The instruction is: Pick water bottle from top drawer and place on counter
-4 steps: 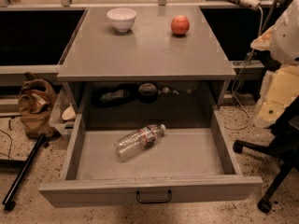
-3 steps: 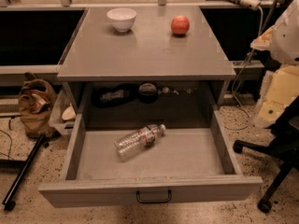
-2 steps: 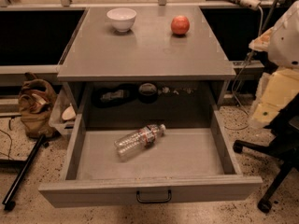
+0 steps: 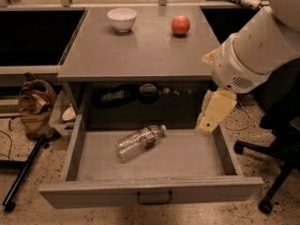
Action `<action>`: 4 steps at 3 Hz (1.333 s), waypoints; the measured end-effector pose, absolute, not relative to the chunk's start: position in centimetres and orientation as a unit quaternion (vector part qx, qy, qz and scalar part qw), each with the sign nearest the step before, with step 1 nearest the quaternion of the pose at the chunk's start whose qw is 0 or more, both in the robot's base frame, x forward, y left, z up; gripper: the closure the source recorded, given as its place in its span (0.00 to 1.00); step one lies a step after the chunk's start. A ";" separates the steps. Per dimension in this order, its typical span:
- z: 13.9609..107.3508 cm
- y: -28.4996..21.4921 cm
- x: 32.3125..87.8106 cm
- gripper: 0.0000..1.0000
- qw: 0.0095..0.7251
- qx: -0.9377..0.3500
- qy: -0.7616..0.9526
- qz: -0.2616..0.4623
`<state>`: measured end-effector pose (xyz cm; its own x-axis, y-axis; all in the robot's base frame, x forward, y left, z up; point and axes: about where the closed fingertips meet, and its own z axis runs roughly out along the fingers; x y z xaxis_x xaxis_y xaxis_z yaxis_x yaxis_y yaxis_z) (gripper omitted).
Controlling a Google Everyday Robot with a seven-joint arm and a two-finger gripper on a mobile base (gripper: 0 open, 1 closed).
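Observation:
The water bottle (image 4: 139, 142) lies on its side on the floor of the open top drawer (image 4: 187, 159), white cap pointing to the back right. The drawer is pulled fully out, with its black handle (image 4: 154, 199) on the front panel. The counter (image 4: 140, 46) is the grey top above it. My gripper (image 4: 207, 124) hangs from the white arm (image 4: 248, 55) over the drawer's right side, to the right of the bottle and apart from it, holding nothing.
A white bowl (image 4: 122, 18) and a red apple (image 4: 180, 25) stand at the back of the counter. Dark items (image 4: 147, 90) sit in the recess behind the drawer. A brown bag (image 4: 35, 107) lies on the floor at left, and a black chair base (image 4: 272, 172) at right.
My arm has swung in from the right edge toward the drawer, and the gripper now hangs over the drawer's right side. The bottle has not moved.

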<state>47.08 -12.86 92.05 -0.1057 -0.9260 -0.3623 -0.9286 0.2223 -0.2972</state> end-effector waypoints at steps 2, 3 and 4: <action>89.2 -12.0 48.1 0.00 0.246 -0.626 0.740 0.016; 84.6 -9.2 49.1 0.00 0.253 -0.647 0.718 0.045; 81.0 -6.2 49.8 0.00 0.265 -0.666 0.695 0.065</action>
